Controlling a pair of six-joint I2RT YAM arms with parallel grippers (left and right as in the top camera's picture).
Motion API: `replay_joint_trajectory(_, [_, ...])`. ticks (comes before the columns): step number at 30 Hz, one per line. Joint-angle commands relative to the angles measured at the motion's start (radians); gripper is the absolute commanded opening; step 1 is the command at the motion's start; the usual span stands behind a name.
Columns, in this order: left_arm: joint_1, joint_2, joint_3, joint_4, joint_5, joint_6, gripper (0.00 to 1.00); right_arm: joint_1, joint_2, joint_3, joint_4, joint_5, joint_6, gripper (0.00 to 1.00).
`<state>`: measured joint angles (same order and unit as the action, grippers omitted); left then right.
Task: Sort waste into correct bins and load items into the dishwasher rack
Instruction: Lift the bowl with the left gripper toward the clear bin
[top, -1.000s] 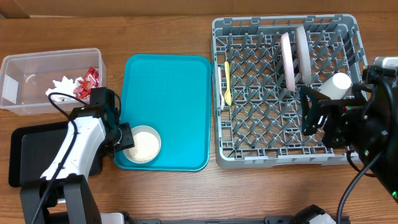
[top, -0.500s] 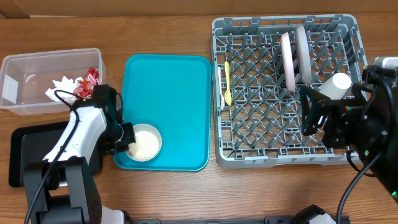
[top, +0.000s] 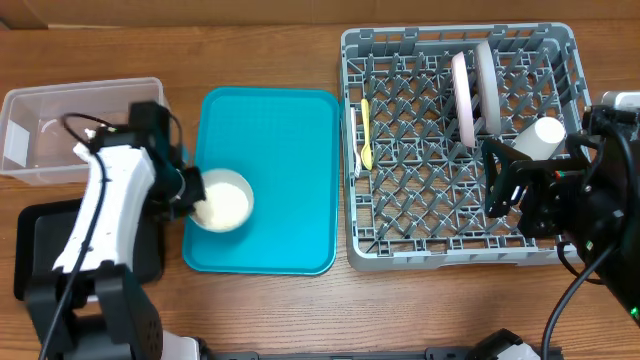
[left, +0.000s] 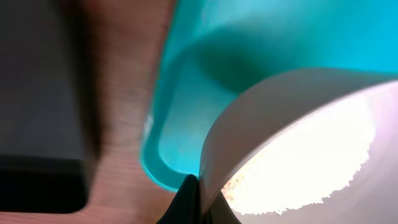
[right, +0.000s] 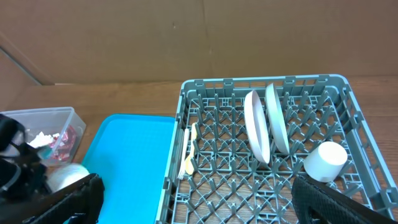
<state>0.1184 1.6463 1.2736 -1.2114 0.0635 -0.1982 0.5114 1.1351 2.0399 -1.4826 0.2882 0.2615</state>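
Left arm (top: 105, 215), frame left: white shell, black joints, looping black cable. Right arm (top: 590, 200), right edge: all black, trailing black cable. Right gripper (right: 199, 208): two black fingers.

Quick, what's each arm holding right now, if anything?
Left end effector: closed on the rim of the bowl.
Right end effector: open, holding nothing.

We see tub (top: 30, 110) far left, serving tray (top: 285, 170) centre with bowl (top: 225, 203) at its left edge, rack (top: 450, 258) right holding plates (top: 465, 95), cup (top: 540, 135), cutlery (top: 365, 135).
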Motion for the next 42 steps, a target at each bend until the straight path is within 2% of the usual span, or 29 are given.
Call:
replay_joint_trajectory(1, [0.068,-0.068,0.158,-0.105,-0.082,0.019,0.04,0.004,-0.004,0.002,0.005,0.006,-0.001,1.00])
replay_joint_trajectory(4, [0.095,-0.087,0.176,-0.178,-0.257,0.019,0.04,0.004,-0.004,0.002,0.005,0.006,-0.001,1.00])
replay_joint_trajectory(11, [0.149,-0.087,0.174,-0.223,-0.360,-0.030,0.04,0.004,-0.004,0.002,0.005,0.006,-0.001,1.00])
replay_joint_trajectory(16, [0.256,-0.087,0.167,-0.217,-0.351,-0.035,0.04,0.004,-0.004,0.002,0.005,0.007,-0.001,1.00])
replay_joint_trajectory(25, [0.529,-0.087,0.152,-0.200,-0.365,-0.045,0.04,0.004,-0.004,0.002,0.005,0.006,-0.001,1.00])
replay_joint_trajectory(30, [0.536,-0.085,0.152,-0.192,-0.480,-0.080,0.04,0.004,-0.004,0.002,0.005,0.007,-0.001,1.00])
replay_joint_trajectory(33, [0.536,-0.067,0.152,-0.186,-0.585,-0.148,0.04,0.004,-0.004,0.002,0.005,0.006,-0.001,1.00])
replay_joint_trajectory(42, [0.530,0.030,0.147,-0.187,-0.682,-0.219,0.04,0.004,-0.004,0.002,0.005,0.006,-0.001,1.00])
